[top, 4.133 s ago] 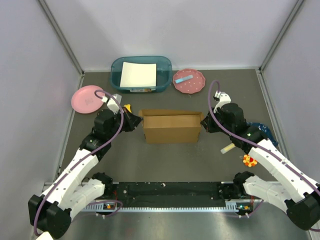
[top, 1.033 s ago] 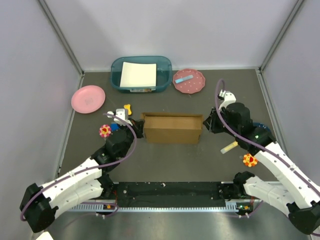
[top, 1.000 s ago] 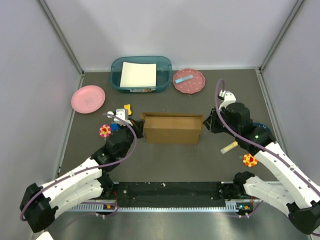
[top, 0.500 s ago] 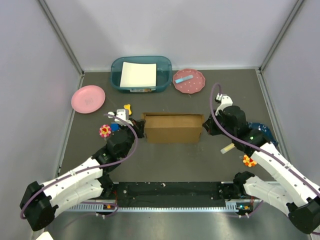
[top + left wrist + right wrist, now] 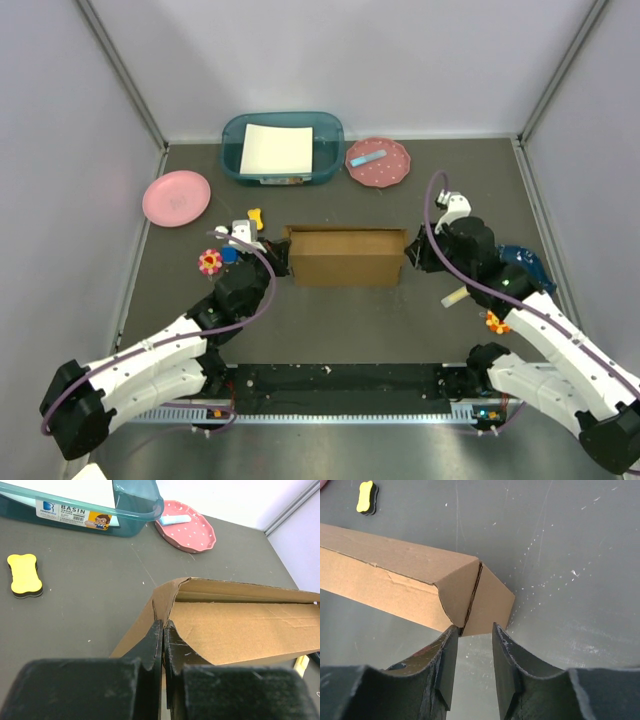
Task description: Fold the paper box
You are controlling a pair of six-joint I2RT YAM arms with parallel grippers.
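The paper box [image 5: 345,257] lies mid-table, long side across, between the two arms; behind it stands a teal bin [image 5: 232,150] holding a white sheet [image 5: 277,148], with a dotted pink plate [image 5: 392,168] to its right and a plain pink plate [image 5: 176,197] well to the left; a yellow bone-shaped block [image 5: 255,217] and a flower toy [image 5: 210,262] sit near the box's left end; a pale stick [image 5: 456,296] and an orange flower toy [image 5: 497,321] lie under the right arm; nothing stands between grippers and box.

The left gripper [image 5: 163,625] has its fingers pressed together, pinching the edge of the box's left end flap; the right gripper [image 5: 472,630] is partly spread, the corner of the right end flap sitting between its fingers, unsqueezed.

Four seconds ago the left arm reached in over the plain plate and hid the flower toy; now it comes low from the near side, and both show; the box has kept its place.
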